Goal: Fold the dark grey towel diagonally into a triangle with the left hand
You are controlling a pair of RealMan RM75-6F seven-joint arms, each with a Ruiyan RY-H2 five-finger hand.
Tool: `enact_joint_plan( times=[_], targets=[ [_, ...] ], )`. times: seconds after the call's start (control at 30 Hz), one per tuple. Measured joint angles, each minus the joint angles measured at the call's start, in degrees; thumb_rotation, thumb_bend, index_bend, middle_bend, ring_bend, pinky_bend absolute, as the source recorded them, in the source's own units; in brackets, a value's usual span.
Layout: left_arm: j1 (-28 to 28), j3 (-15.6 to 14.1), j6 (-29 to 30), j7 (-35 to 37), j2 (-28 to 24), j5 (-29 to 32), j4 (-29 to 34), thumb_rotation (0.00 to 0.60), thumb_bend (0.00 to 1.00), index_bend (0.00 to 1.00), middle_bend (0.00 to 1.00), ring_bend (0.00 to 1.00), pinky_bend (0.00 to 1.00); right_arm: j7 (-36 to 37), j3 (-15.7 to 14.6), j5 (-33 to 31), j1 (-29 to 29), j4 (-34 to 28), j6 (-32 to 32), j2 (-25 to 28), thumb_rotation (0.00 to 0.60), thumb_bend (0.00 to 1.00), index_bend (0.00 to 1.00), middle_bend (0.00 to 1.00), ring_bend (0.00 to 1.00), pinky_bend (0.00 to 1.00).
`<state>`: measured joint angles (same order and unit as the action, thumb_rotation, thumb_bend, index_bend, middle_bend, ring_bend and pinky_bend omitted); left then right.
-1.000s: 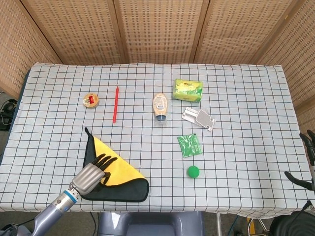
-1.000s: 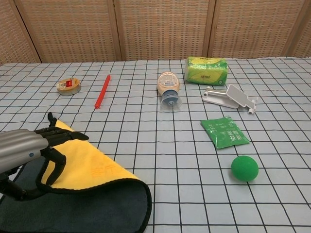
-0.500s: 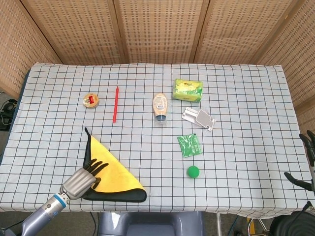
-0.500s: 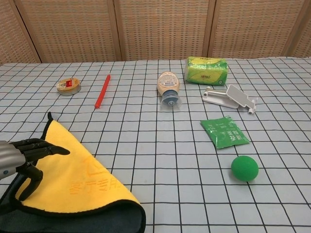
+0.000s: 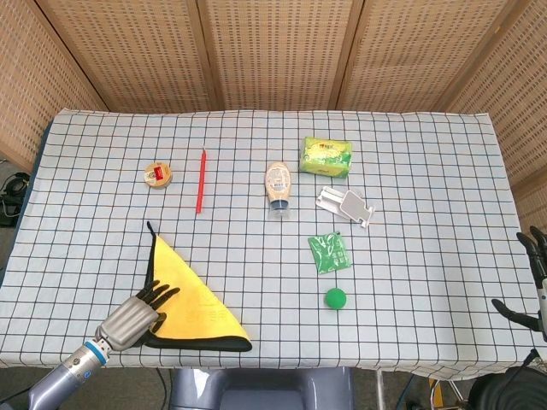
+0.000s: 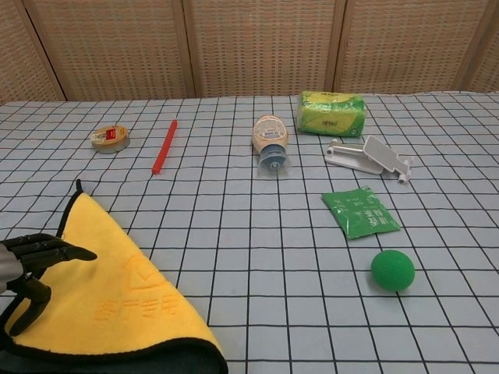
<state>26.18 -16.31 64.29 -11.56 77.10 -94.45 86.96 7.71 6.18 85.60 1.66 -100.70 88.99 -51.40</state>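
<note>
The towel [image 5: 195, 301] lies folded into a triangle at the front left of the table, its yellow inner face up and its dark grey face showing as a rim along the front edge. The chest view shows the towel [image 6: 117, 296] at the bottom left. My left hand [image 5: 137, 312] rests on the triangle's left edge with its fingers spread and nothing gripped; the same left hand [image 6: 27, 265] enters the chest view from the left border. My right hand [image 5: 532, 278] hangs off the table's right side, fingers apart and empty.
A tape roll [image 5: 158, 174] and a red pen [image 5: 201, 181] lie behind the towel. Mid-table are a squeeze bottle [image 5: 277, 186], a green tissue pack [image 5: 326, 155], a white stand [image 5: 345, 206], a green sachet [image 5: 330, 253] and a green ball [image 5: 335, 298].
My left hand has slid back toward the front left corner. The towel's raised front fold has flattened, so less dark grey shows.
</note>
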Motion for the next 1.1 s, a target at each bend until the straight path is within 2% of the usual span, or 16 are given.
enact_joint_plan(
  times=[1.1],
  targets=[
    [-2.71, 0.69, -0.92, 1.64, -0.93, -2.48, -2.68, 0.6, 0.44, 0.66, 0.0, 0.0, 0.0, -0.5, -0.15, 0.28, 0.01, -0.26, 0.15, -0.04, 0.6, 0.0, 0.04, 0.0, 0.0, 0.0]
  ],
)
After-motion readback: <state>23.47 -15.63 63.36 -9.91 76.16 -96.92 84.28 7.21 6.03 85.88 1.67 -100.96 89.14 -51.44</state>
